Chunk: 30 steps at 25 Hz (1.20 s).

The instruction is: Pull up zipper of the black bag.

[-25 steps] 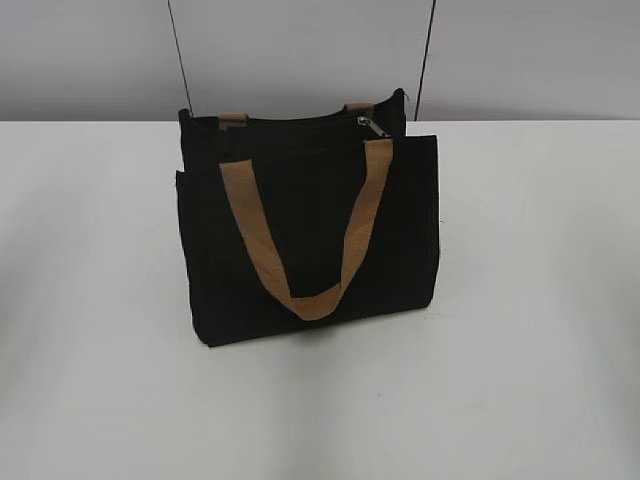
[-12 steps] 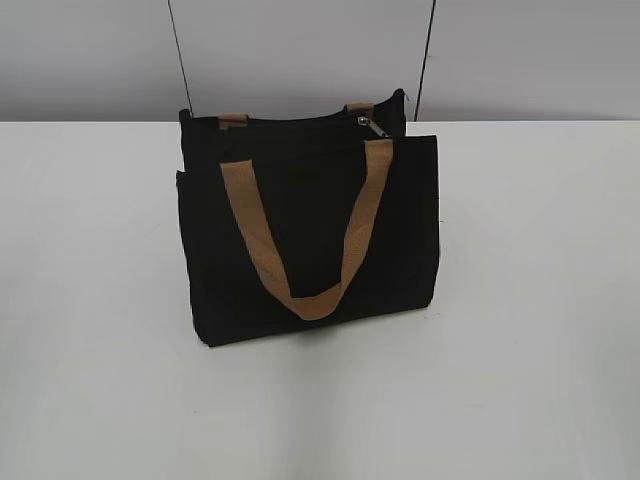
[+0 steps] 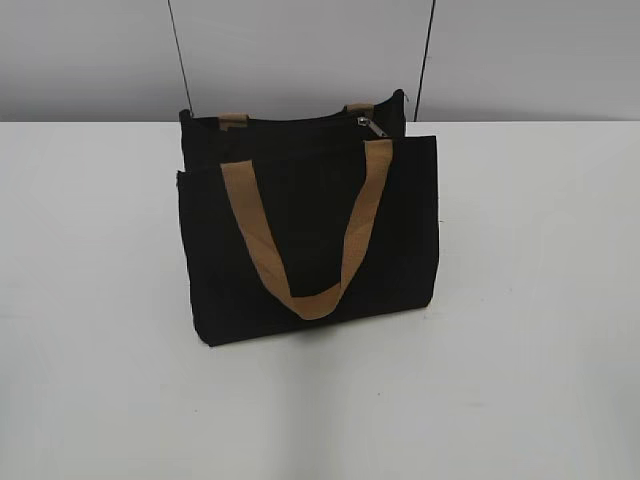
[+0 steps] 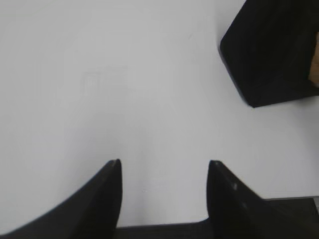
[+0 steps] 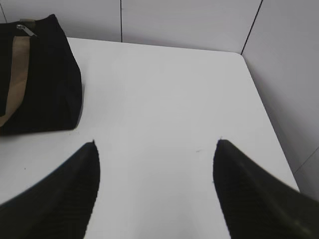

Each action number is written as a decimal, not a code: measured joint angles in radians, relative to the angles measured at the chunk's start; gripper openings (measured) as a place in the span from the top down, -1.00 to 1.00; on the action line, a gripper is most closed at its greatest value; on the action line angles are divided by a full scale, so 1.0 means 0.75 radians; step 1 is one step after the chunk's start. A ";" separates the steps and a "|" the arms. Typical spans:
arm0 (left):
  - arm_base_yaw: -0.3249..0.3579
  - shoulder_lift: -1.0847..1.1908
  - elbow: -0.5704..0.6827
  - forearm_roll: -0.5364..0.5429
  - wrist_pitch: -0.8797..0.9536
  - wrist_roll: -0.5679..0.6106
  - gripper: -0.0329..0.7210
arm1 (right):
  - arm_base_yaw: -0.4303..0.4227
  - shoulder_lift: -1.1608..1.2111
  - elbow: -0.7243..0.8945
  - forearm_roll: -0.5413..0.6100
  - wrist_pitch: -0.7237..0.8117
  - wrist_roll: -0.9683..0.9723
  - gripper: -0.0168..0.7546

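The black bag [image 3: 310,235] stands upright on the white table in the exterior view, its tan front handle [image 3: 305,235] hanging down its face. The zipper runs along its top edge, with the small silver pull tab [image 3: 371,126] at the right end. Neither gripper shows in the exterior view. My left gripper [image 4: 164,164] is open and empty over bare table, with a corner of the bag [image 4: 271,55] at the upper right. My right gripper [image 5: 157,147] is open and empty, with the bag [image 5: 45,79] and its pull tab [image 5: 26,30] at the upper left.
The white table [image 3: 540,300] spreads around the bag. Two thin black lines run up the grey back wall behind the bag. The table's right edge and a wall [image 5: 289,74] show in the right wrist view.
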 joint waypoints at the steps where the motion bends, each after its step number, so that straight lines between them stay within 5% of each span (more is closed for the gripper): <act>1: 0.000 -0.033 0.013 -0.029 -0.013 0.021 -0.18 | 0.000 -0.003 0.025 0.000 0.000 0.004 -0.44; 10: 0.000 -0.131 0.108 -0.161 -0.169 0.129 -0.18 | 0.022 -0.002 0.333 -0.008 -0.003 -0.002 -0.38; 30: 0.000 -0.132 0.109 -0.118 -0.197 -0.046 -0.16 | 0.130 -0.002 0.390 -0.015 -0.157 -0.012 -0.38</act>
